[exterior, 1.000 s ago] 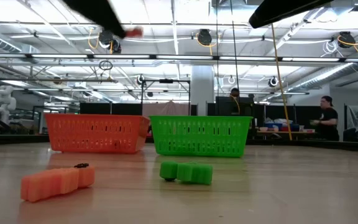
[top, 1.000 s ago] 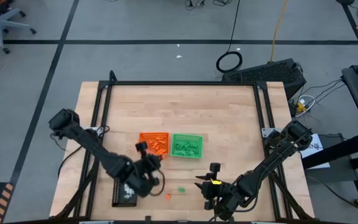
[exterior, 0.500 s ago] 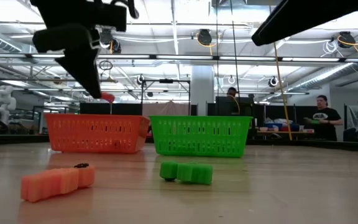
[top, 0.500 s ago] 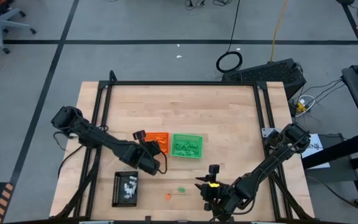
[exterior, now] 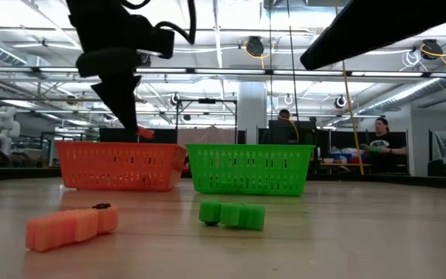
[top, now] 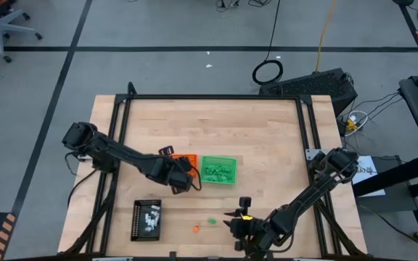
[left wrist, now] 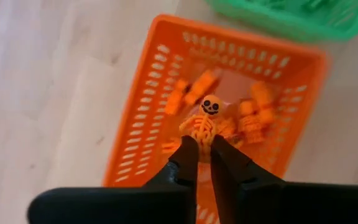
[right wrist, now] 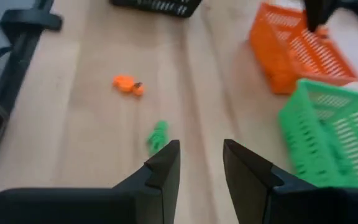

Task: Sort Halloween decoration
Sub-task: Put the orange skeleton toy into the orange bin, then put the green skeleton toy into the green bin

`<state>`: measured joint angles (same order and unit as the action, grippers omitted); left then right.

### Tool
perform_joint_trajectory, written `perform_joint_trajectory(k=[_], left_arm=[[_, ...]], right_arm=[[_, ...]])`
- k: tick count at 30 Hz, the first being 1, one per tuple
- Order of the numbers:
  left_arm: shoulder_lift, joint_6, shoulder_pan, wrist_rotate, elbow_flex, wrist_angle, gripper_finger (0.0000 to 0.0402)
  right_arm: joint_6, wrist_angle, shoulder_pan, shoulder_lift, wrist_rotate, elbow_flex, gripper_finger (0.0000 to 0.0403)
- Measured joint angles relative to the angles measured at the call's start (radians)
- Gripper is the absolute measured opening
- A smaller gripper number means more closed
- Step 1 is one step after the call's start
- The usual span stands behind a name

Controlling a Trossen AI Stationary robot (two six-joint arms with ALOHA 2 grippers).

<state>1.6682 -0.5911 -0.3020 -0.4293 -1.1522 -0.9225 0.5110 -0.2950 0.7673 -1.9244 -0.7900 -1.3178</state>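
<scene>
step: drop orange skeleton [left wrist: 205, 119], pinched in left fingers [left wrist: 204, 149], into orange tray [left wrist: 143, 118] directly below | next: release | right fingers [right wrist: 199, 163] parted, empty, near green trinket [right wrist: 158, 134]

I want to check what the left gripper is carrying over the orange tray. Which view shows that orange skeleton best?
The left wrist view: the orange skeleton sits pinched at the left gripper tips, face visible, above the orange tray. The low view shows only an orange speck at the fingertips. In the high view the arm hides it; the right wrist view shows it only as a small orange blur.
</scene>
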Motion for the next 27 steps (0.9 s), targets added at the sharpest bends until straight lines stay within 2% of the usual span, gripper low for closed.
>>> perform_joint_trajectory(k=[4, 9, 18, 23, 27], left_arm=[[0.000, -0.003, 0.006, 0.014, 0.000, 0.033, 0.0060], [0.000, -0.059, 0.006, -0.093, 0.000, 0.025, 0.0098], [0.000, -0.151, -0.057, -0.097, -0.001, 0.064, 0.0104], [0.000, -0.228, -0.155, -0.103, -0.001, 0.102, 0.0104], [0.000, -0.272, -0.239, -0.169, -0.001, 0.130, 0.0104]], right_arm=[[0.015, 0.060, 0.000, -0.024, 0.055, 0.000, 0.0107], [0.066, 0.151, -0.008, -0.079, 0.062, 0.000, 0.0113], [0.109, 0.238, -0.038, -0.174, 0.075, 0.000, 0.0143], [0.083, 0.326, -0.057, -0.231, 0.126, 0.000, 0.0154], [0.104, 0.345, -0.072, -0.251, 0.137, 0.000, 0.0155]])
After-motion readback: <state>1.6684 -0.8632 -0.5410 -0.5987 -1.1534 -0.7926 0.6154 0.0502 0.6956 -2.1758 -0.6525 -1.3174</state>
